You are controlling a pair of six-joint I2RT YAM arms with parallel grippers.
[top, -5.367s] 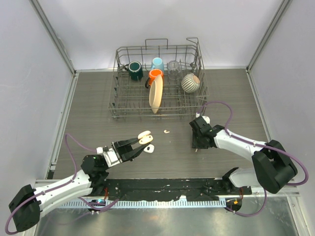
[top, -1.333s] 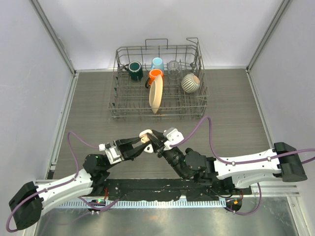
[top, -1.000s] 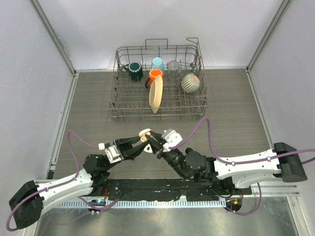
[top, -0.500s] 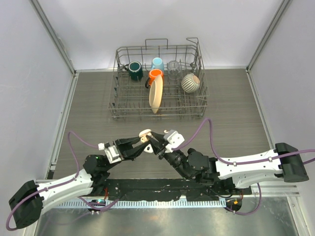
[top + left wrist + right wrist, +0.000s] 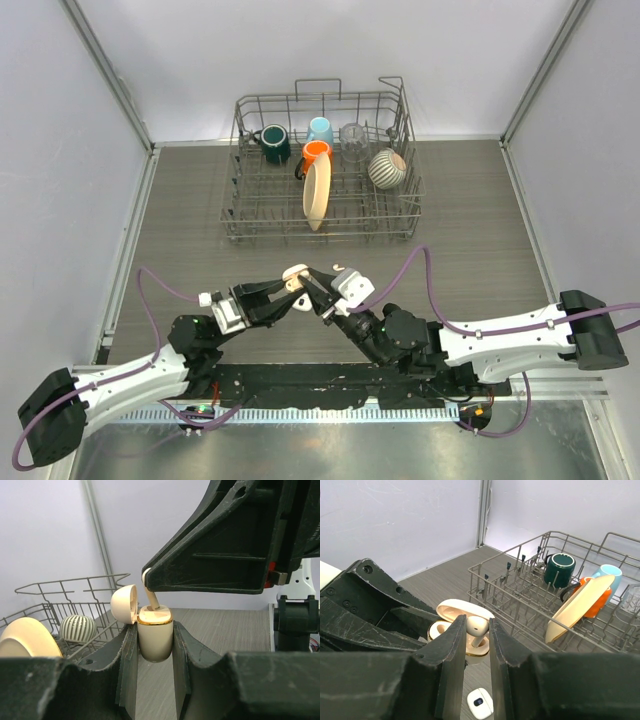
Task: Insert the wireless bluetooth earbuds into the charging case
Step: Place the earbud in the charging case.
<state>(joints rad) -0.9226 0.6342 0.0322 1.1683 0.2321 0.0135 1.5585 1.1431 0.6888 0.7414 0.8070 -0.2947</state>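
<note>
place: robot lab cell | signs: bare white panel walls (image 5: 330, 50); metal frame posts (image 5: 108, 75); dish rack (image 5: 260, 225) on grey table (image 5: 190, 230)

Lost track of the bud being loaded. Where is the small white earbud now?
Right wrist view, centre: the small white earbud is pinched in the right gripper, stem down at the open cream clamshell case the left gripper holds.

Bright, even light from overhead, soft; walls wash pale lilac. Faint shadow under dish rack (image 5: 260, 215) on worktop (image 5: 190, 220). Wrist views: near fingers (image 5: 210, 675) dark, soft-focus (too close to lens), rack behind sharper. Top view crisp throughout.
</note>
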